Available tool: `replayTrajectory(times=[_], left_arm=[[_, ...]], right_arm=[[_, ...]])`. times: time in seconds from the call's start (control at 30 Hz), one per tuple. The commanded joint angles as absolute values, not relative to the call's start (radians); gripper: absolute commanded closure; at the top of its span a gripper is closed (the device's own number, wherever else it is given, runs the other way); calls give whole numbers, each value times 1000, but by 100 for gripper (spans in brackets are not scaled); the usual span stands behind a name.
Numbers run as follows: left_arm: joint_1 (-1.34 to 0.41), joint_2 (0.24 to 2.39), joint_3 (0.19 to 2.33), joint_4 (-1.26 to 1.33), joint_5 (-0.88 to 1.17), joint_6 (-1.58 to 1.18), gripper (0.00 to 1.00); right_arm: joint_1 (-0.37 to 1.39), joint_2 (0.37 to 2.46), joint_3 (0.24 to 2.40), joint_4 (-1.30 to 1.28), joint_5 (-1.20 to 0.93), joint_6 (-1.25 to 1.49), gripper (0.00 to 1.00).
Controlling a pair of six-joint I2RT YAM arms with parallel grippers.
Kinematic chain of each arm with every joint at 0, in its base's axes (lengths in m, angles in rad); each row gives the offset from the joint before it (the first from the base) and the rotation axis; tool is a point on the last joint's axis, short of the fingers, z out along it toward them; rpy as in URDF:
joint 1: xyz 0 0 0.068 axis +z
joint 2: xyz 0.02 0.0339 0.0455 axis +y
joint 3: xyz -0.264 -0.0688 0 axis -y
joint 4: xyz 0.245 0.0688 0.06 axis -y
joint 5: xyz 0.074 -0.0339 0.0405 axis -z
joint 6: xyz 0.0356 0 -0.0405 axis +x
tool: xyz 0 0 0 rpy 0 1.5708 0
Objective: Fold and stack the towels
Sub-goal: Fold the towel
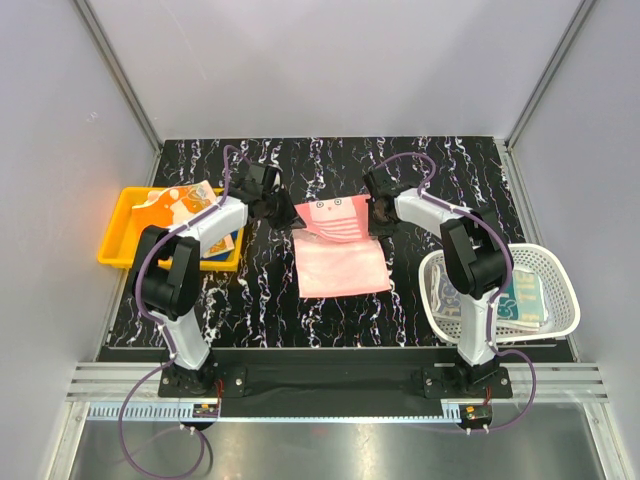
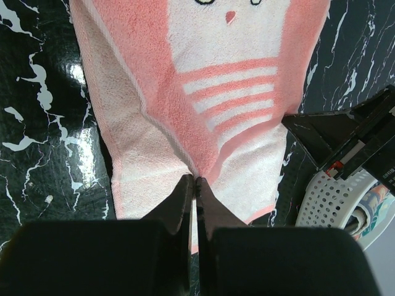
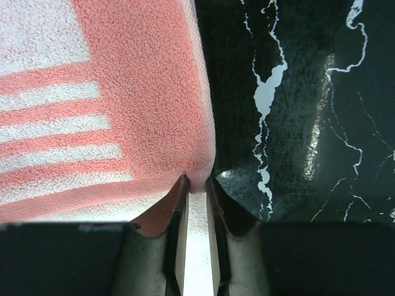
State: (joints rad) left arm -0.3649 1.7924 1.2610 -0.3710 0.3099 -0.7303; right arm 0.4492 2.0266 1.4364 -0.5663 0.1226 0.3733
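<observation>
step: folding pink towel [image 1: 340, 262], mid-frame | left fingers [image 2: 180, 206] and right fingers [image 3: 231, 217] each pinch a far corner | tip: carry both level, match edges on counter [image 1: 260, 290]

Black marbled table [image 1: 330, 165] with pink towel [image 1: 342, 268] mid-surface, yellow tray [image 1: 116, 242] left, white mesh basket [image 1: 563, 288] right.

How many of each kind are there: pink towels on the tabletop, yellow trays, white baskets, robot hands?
pink towel: 1
yellow tray: 1
white basket: 1
robot hands, left hand and right hand: 2
Total: 5
</observation>
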Motion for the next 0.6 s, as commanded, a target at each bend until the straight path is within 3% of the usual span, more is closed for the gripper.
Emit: replayTrajectory(times=[0.0, 0.1, 0.57], left_arm=[[-364, 1769, 1301, -367, 316, -710, 100], [-365, 1770, 1301, -370, 316, -709, 100], [-362, 1770, 1298, -377, 314, -696, 100]], right_arm=[[448, 2014, 1480, -577, 181, 364, 76], [448, 2011, 1479, -578, 198, 361, 70], [443, 2023, 1508, -584, 209, 362, 70]])
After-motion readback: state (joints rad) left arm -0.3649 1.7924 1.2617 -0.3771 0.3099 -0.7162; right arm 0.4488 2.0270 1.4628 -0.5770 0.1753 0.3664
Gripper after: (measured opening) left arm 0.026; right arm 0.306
